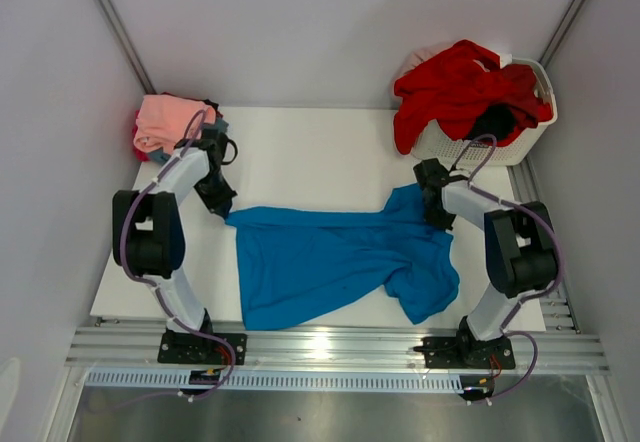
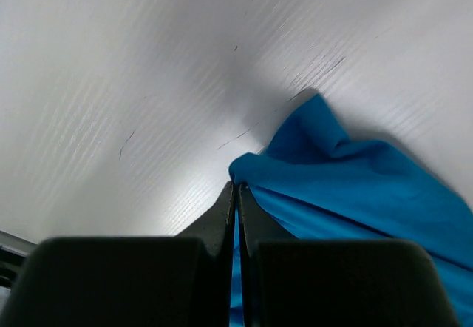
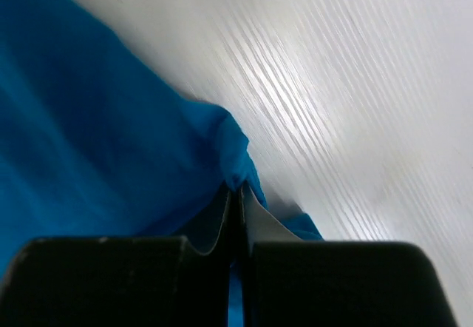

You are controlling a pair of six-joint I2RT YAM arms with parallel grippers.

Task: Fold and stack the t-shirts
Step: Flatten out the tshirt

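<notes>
Left gripper (image 2: 236, 188) and right gripper (image 3: 238, 191) each pinch an edge of the bright blue t-shirt (image 1: 320, 262), lying rumpled and unfolded in front and to the left of the white basket (image 1: 525, 137), which holds a red tee (image 1: 460, 87) and a black tee (image 1: 492, 122) to do, while a salmon-topped stack (image 1: 165, 122) sits far to its left.

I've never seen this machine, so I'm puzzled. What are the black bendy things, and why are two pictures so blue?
They are two robot arms, left arm and right arm, bolted to a table. One picture looks down from above; the other two come from cameras on the wrists. A blue t-shirt lies on the table. The left gripper and right gripper are each shut on its edge, so those cameras see blue. A pink tee sits back left; a white basket holds a red tee.
</notes>
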